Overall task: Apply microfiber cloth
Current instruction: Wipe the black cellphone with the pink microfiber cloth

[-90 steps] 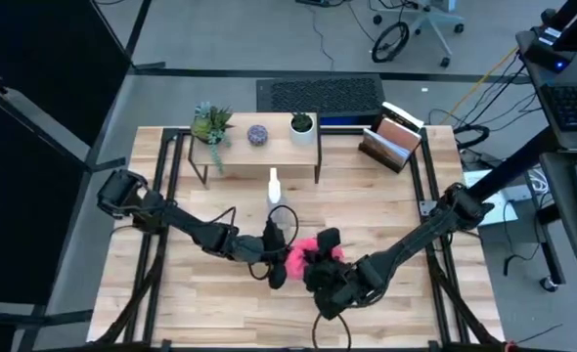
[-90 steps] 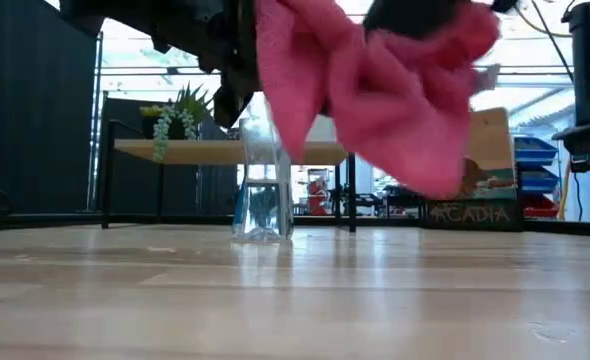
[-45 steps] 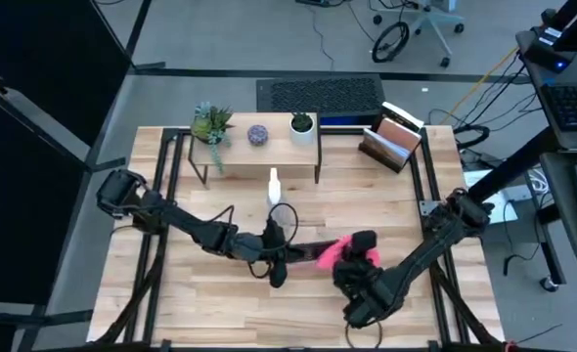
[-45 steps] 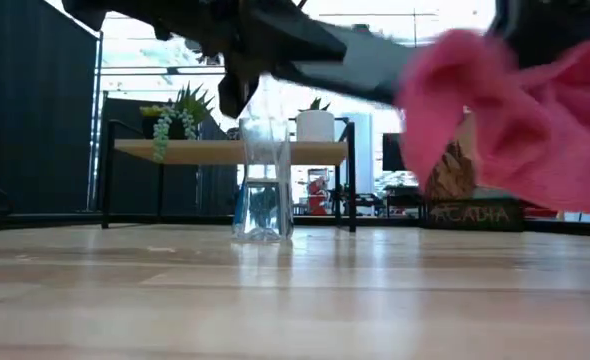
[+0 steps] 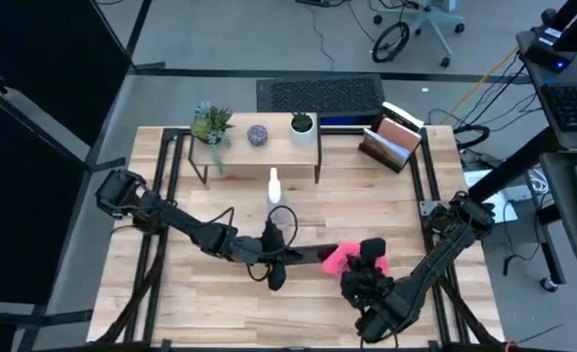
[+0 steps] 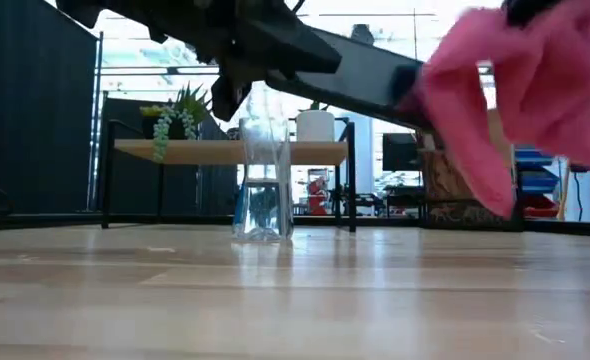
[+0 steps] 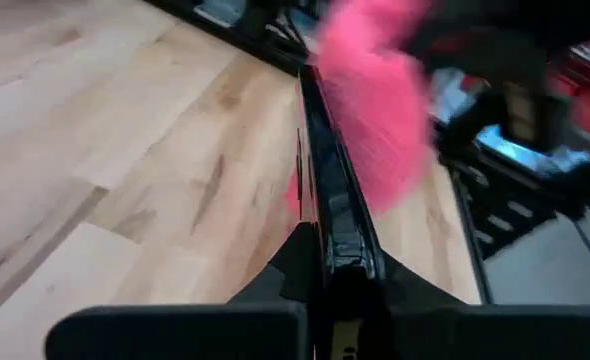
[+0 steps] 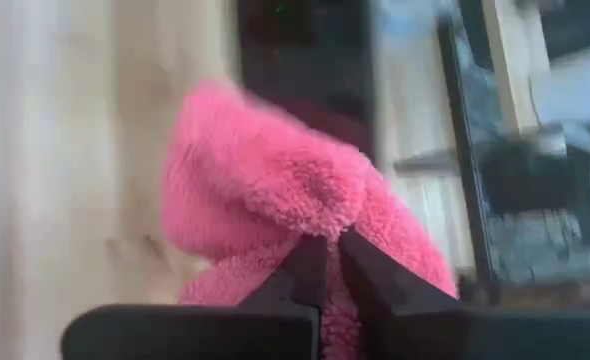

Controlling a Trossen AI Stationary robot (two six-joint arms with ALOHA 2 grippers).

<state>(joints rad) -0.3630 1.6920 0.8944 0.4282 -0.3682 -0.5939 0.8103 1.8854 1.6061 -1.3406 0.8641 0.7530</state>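
Observation:
The black smartphone (image 5: 306,255) is held in the air over the table's middle by my left gripper (image 5: 279,257), which is shut on it. In the left wrist view the smartphone (image 7: 327,190) shows edge-on, running away from the fingers. The bright pink microfiber cloth (image 5: 338,259) hangs bunched at the smartphone's free end (image 6: 405,92), with my right gripper (image 5: 364,262) shut on it. In the low view the cloth (image 6: 535,90) is well above the table. My left gripper pinches the smartphone's end nearest it (image 7: 327,262) between its two fingers, one on each broad face. The fingers come level from the table's left and lie along the phone. The phone sticks out toward the table's right, lifted clear. My right gripper pinches a bunched fold of the cloth (image 8: 320,215) between its two fingers (image 8: 375,280); several layers are gathered there. The cloth is lifted clear of the table, slack, and hangs against the smartphone's free end (image 7: 375,120).
A clear spray bottle (image 5: 274,188) stands upright behind the phone, also in the low view (image 6: 263,170). A small shelf with potted plants (image 5: 254,137) and a holder with books (image 5: 391,142) stand along the far edge. Bare wood (image 5: 200,303) lies near the front.
My right gripper has carried the cloth toward the table's right edge and a little toward the near edge, along the smartphone from beside my left gripper to its free end. The cloth stays bunched and clear of the table. The phone has kept its place.

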